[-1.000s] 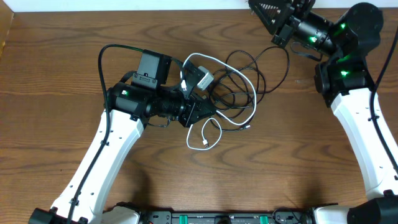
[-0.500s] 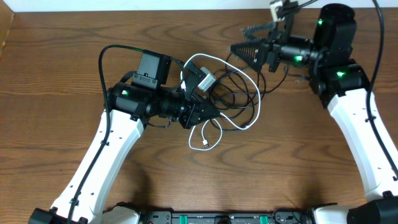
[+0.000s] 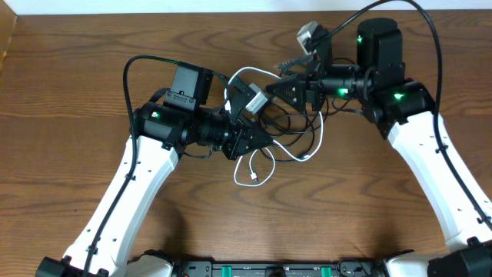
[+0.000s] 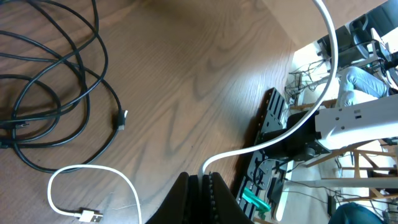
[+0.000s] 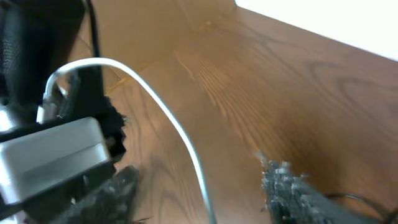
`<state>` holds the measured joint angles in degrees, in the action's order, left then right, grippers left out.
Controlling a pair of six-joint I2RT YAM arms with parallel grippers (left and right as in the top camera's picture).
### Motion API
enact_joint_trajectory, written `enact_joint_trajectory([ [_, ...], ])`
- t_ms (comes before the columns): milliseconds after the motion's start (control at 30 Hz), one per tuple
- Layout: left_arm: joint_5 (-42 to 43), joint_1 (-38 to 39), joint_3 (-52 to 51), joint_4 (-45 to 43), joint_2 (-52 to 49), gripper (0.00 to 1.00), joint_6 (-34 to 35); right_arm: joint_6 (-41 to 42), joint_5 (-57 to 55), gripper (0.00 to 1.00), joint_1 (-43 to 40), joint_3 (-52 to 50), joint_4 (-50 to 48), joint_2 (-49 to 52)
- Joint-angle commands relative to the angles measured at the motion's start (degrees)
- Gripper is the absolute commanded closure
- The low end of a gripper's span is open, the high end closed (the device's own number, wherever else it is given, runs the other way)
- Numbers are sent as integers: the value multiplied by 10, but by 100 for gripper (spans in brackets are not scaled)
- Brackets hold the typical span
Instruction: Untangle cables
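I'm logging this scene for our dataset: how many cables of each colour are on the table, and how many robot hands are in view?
White cable: 1
Black cables: at least 1; the overlapping loops hide whether there are more
Robot hands: 2, the left hand and the right hand
Total: at least 4

You are working over a brown wood-grain surface (image 3: 361, 231), evenly lit, with no hard shadows on it. Along the surface's far edge runs a white strip (image 3: 154, 6); wall or floor, you cannot tell. Past the surface's side edge, the left wrist view shows bright clutter with pale wooden struts (image 4: 380, 147).
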<state>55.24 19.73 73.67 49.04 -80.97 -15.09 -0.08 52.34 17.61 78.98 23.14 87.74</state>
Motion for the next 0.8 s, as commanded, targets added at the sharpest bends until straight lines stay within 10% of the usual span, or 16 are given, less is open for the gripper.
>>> enact_joint_trajectory([
  [0,11,1,6,-3,1,93,-9,-20,-14,49,6,3,5,2],
  [200,11,1,6,-5,1,92,-9,-17,-14,99,8,3,-10,2],
  [767,11,1,6,-6,1,92,-9,260,55,99,8,3,-368,-15],
])
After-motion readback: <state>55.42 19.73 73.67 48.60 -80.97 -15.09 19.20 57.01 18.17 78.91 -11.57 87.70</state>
